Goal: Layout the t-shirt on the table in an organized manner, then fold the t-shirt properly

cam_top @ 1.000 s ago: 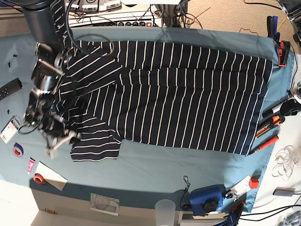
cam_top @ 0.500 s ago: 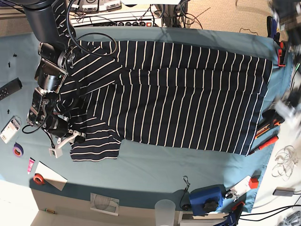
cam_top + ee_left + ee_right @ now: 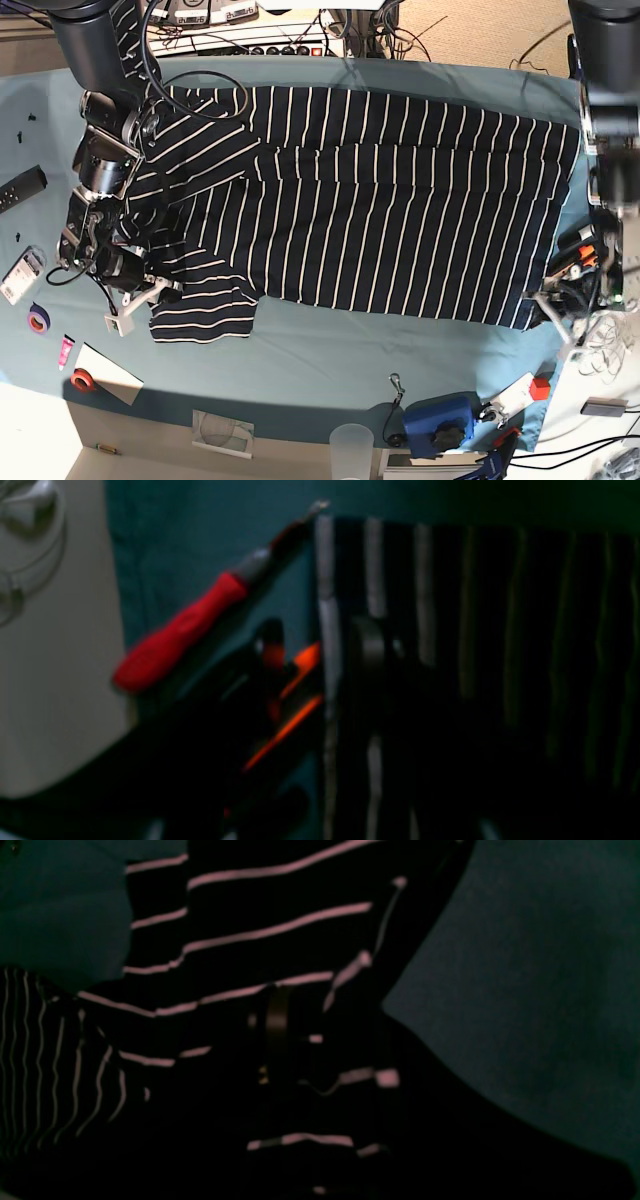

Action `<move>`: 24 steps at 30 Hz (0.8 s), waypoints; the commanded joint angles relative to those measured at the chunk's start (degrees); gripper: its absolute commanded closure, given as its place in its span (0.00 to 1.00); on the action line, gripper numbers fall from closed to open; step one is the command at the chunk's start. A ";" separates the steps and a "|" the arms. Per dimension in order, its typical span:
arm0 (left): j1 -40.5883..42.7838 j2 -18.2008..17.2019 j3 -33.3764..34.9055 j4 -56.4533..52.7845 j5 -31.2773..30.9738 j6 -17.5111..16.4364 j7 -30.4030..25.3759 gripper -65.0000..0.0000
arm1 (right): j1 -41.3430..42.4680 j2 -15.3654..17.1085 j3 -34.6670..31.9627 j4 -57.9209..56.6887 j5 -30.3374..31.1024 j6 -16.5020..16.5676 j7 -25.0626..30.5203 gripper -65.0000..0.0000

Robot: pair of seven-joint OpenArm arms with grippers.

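T-shirt (image 3: 380, 205): soft navy knit, thin white stripes, spread across teal cloth table (image 3: 330, 345), one sleeve rumpled. Right gripper (image 3: 140, 290) at that sleeve, left gripper (image 3: 560, 305) at the hem corner; both jaws part open. Red-handled tool (image 3: 182, 630) beside hem.

t-shirt (image 3: 400, 200): soft matt knit cloth, near-black with thin white stripes, lightly rippled and creased at the sleeve.
worktop (image 3: 320, 350): covered in plain teal cloth, matt, fine weave, a few shallow wrinkles.
red-handled tool (image 3: 180, 630): smooth red plastic grip, dull grey metal shank.
cup (image 3: 351, 448): translucent frosted plastic.
arm housings (image 3: 100, 160): black, semi-gloss, hard.
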 commanded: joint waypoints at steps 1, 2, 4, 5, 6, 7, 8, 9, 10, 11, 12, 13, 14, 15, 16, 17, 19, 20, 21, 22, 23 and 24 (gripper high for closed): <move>-3.43 -1.25 -0.39 -1.77 -0.50 -1.20 -1.88 0.65 | 1.40 0.61 -0.07 0.63 -0.13 0.11 -0.61 0.74; -4.61 -1.20 -0.39 -4.09 -0.50 -2.10 -2.21 0.65 | 1.42 0.61 -0.07 0.63 -0.09 0.11 -0.57 0.74; -6.45 -0.70 -0.39 -7.85 -0.46 -3.58 -2.21 0.65 | 1.42 0.61 -0.07 0.63 0.37 0.13 -0.52 0.74; -7.08 -0.33 -0.39 -9.33 -0.46 -4.13 -2.32 0.65 | 1.42 0.59 -0.07 0.63 0.79 0.13 -0.50 0.74; -7.52 0.22 -0.39 -10.45 -0.46 -4.28 -2.64 0.65 | 1.42 0.59 -0.07 0.63 1.46 0.13 -0.52 0.74; -7.67 0.76 -0.39 -11.04 -0.48 -4.24 -3.23 0.65 | 1.42 0.59 -0.07 0.63 2.27 0.13 -0.52 0.74; -7.63 1.49 -0.39 -11.10 -0.46 -4.22 -3.93 0.65 | 1.42 0.59 -0.07 0.63 3.06 0.13 -0.57 0.74; -7.56 2.16 -0.39 -11.10 -0.37 -4.22 -4.57 0.65 | 1.42 0.59 -0.07 0.63 3.54 0.13 -0.59 0.74; -7.48 2.95 -0.39 -11.10 0.44 -4.00 -4.96 0.66 | 1.42 0.59 -0.07 0.63 3.56 0.13 -0.72 0.74; -7.45 3.89 -0.39 -11.10 2.05 -3.67 -5.16 0.67 | 1.42 0.61 -0.07 0.63 3.54 0.13 -1.01 0.74; -7.43 4.85 -0.39 -11.15 4.20 -2.54 -5.22 0.69 | 1.42 0.61 -0.07 0.63 3.52 0.13 -1.53 0.74; -7.32 5.79 -0.39 -11.23 6.38 -0.92 -5.27 0.69 | 1.42 0.61 -0.07 0.63 3.52 0.13 -2.23 0.74; -7.28 6.58 -0.39 -11.28 7.96 0.42 -5.42 0.69 | 1.42 0.59 -0.07 0.63 3.50 0.13 -2.80 0.74; -7.28 7.15 -0.39 -11.47 8.61 1.60 -5.64 0.69 | 1.42 0.61 -0.07 0.63 3.50 0.13 -3.26 0.74; -7.32 7.43 -0.39 -11.74 8.55 2.95 -5.97 0.69 | 1.40 0.61 -0.07 0.63 3.52 0.13 -3.76 0.74; -7.34 7.45 -0.39 -11.76 8.52 4.68 -6.10 0.69 | 1.40 0.63 -0.07 0.63 3.50 0.13 -4.28 0.74; -7.48 7.30 -0.39 -11.76 8.81 7.89 -5.97 0.69 | 1.40 0.76 -0.07 0.63 3.50 0.13 -5.05 0.74; -7.52 7.23 -0.39 -11.76 9.66 8.59 -5.99 0.69 | 1.42 0.92 -0.07 0.63 3.54 0.13 -5.05 0.74; -7.52 7.10 -0.39 -11.74 10.78 8.68 -5.97 0.69 | 1.40 1.01 -0.07 0.63 3.50 0.13 -5.03 0.74; -7.50 7.06 -0.39 -11.74 11.85 8.61 -5.97 0.69 | 1.40 1.22 -0.07 0.63 3.54 0.13 -5.05 0.74; -7.45 6.97 -0.39 -11.74 12.44 8.55 -5.99 0.69 | 1.40 1.40 -0.07 0.63 3.54 0.13 -5.03 0.74; -7.32 6.93 -0.39 -11.74 12.41 8.13 -6.01 0.69 | 1.42 1.60 -0.07 0.63 3.56 0.13 -5.01 0.74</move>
